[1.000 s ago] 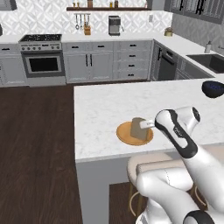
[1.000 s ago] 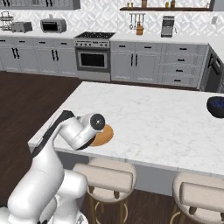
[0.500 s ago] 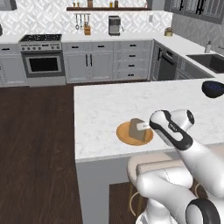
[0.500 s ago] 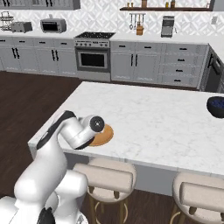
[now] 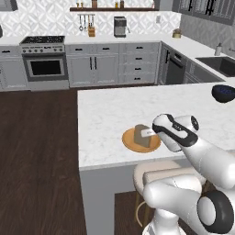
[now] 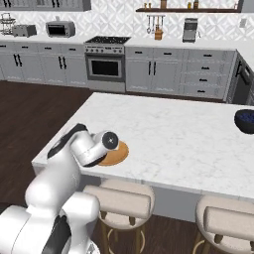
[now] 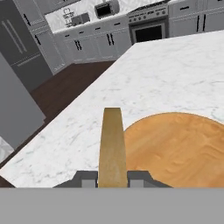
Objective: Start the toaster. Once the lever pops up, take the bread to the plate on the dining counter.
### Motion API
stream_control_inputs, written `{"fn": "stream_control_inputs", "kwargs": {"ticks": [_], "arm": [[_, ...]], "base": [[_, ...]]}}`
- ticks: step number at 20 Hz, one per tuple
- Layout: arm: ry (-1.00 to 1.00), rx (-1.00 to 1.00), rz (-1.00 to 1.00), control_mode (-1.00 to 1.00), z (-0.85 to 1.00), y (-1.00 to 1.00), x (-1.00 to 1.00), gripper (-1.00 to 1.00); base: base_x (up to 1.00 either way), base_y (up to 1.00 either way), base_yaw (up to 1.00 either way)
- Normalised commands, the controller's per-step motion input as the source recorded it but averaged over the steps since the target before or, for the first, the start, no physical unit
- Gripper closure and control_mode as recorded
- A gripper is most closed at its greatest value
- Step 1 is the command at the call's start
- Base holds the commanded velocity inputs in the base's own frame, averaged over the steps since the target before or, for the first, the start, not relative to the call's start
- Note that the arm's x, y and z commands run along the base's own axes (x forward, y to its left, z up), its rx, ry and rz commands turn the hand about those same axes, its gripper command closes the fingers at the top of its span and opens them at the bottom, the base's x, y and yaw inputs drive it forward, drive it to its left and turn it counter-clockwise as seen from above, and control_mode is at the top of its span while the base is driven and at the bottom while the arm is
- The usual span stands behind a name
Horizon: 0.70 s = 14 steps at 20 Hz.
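Observation:
The tan-brown bread (image 5: pixel 140 136) stands on edge over the round wooden plate (image 5: pixel 133 143) near the front edge of the dining counter (image 5: pixel 114 108). My gripper (image 5: pixel 149 133) is shut on the slice from the right. I cannot tell whether its lower edge touches the plate. In the hand view the bread (image 7: pixel 112 140) runs edge-on out from my gripper (image 7: pixel 112 180), with the plate (image 7: pixel 179 148) just to its right. From the right base view my hand covers part of the plate (image 6: pixel 117 155). The toaster (image 6: pixel 24 31) sits on the far back counter.
A dark blue bowl (image 5: pixel 223 93) rests at the right end of the dining counter (image 6: pixel 173 124). Two padded stools (image 6: pixel 119 198) stand below its front edge. The stove (image 6: pixel 105 64) and grey cabinets line the back wall across a dark wood floor.
My hand has crept slightly to the left with the bread still gripped over the plate. Nothing else has moved.

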Motion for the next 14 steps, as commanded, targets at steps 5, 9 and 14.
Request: {"fn": "stream_control_inputs", "kwargs": {"ticks": [5, 9, 14], "arm": [[0.0, -0.03, 0.0, -1.0, -0.12, 0.0, 0.19, 1.0], [0.0, -0.03, 0.0, -1.0, -0.18, 0.0, 0.09, 1.0], [0.0, -0.02, 0.0, -1.0, -0.23, -0.01, 0.14, 1.0]], "base": [[0.0, 0.0, 0.0], [0.0, 0.0, 0.0], [0.0, 0.0, 0.0]]}}
